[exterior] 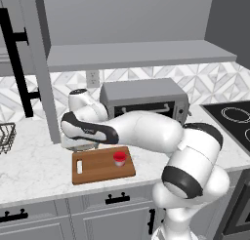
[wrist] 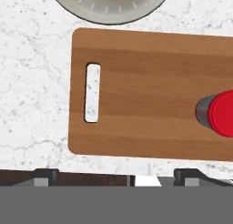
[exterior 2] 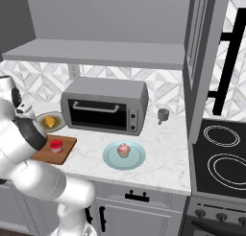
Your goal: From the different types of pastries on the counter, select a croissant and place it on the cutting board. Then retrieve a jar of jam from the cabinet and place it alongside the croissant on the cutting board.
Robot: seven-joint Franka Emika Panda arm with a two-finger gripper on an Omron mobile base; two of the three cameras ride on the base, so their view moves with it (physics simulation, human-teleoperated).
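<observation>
Cutting board (wrist: 145,109) mostly bare; jar of jam (wrist: 223,114) crowds far end, plate (wrist: 109,9) just beyond handle-end corner.

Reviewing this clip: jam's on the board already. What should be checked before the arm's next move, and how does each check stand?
1. Jar of jam on the cutting board: ok, upright.
2. Croissant on the board: not ok; it lies on a plate beyond the board, beside the toaster oven.
3. Gripper free: ok; fingertips wide apart with nothing between them.
4. Bare space on the board for the croissant: ok, between the slot handle and the jar.
5. Cupcake out of the way: ok, on its own blue plate, apart from the croissant.
</observation>
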